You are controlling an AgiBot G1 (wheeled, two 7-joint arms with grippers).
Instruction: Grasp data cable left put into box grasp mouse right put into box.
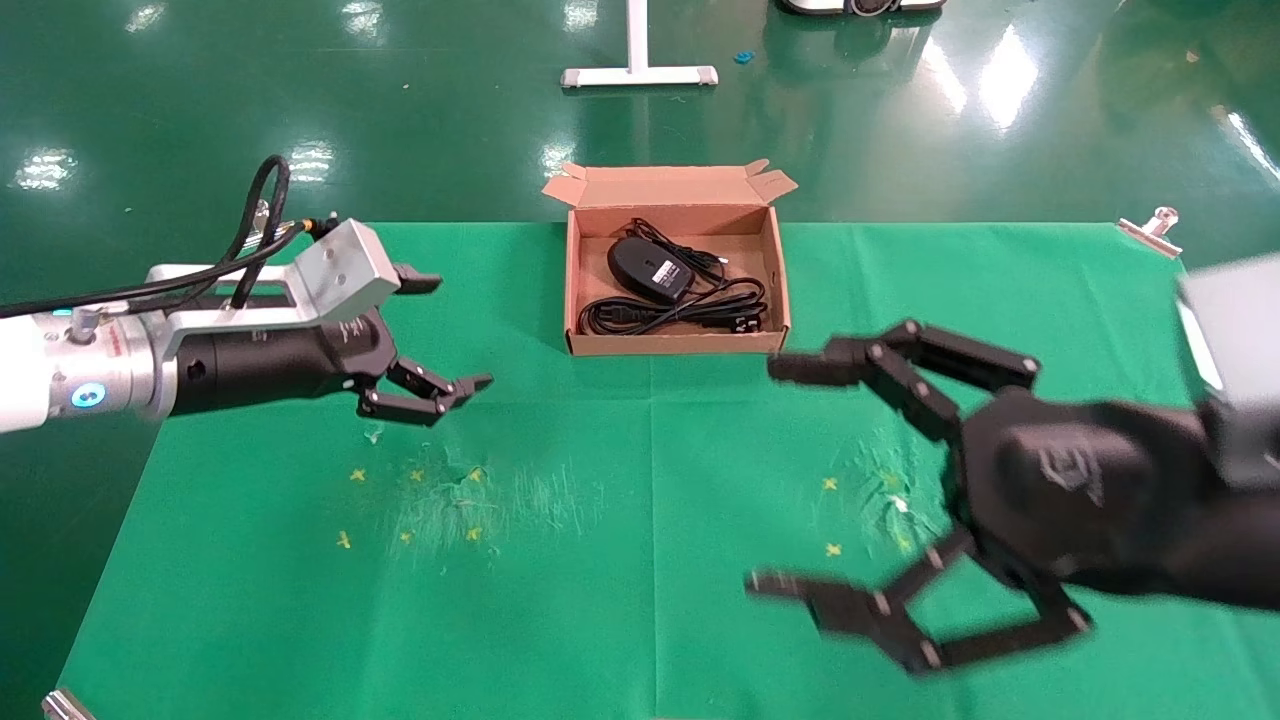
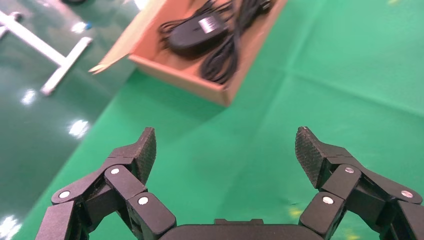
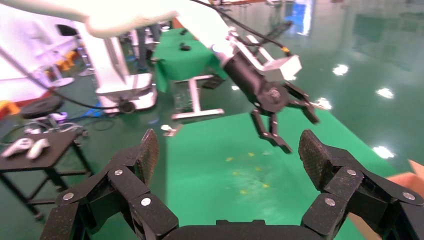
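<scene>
The brown cardboard box [image 1: 670, 344] stands open at the back middle of the green table. Inside it the black mouse [image 1: 648, 270] lies with its white label up, and the thick coiled data cable [image 1: 680, 312] lies along the box's front wall. My left gripper [image 1: 450, 333] hovers open and holds nothing, left of the box. My right gripper [image 1: 775, 476] is open and holds nothing, in front of the box to its right. In the left wrist view the box [image 2: 180, 76], mouse [image 2: 195, 34] and cable [image 2: 225, 55] lie beyond my open left gripper [image 2: 225, 142]. My open right gripper [image 3: 227, 145] faces the left arm.
A green cloth [image 1: 640, 600] with small yellow marks [image 1: 415, 505] covers the table. Metal clips [image 1: 1150, 228] hold its corners. A white stand base [image 1: 640, 75] rests on the floor behind the table. A corner of the box [image 3: 415, 172] shows in the right wrist view.
</scene>
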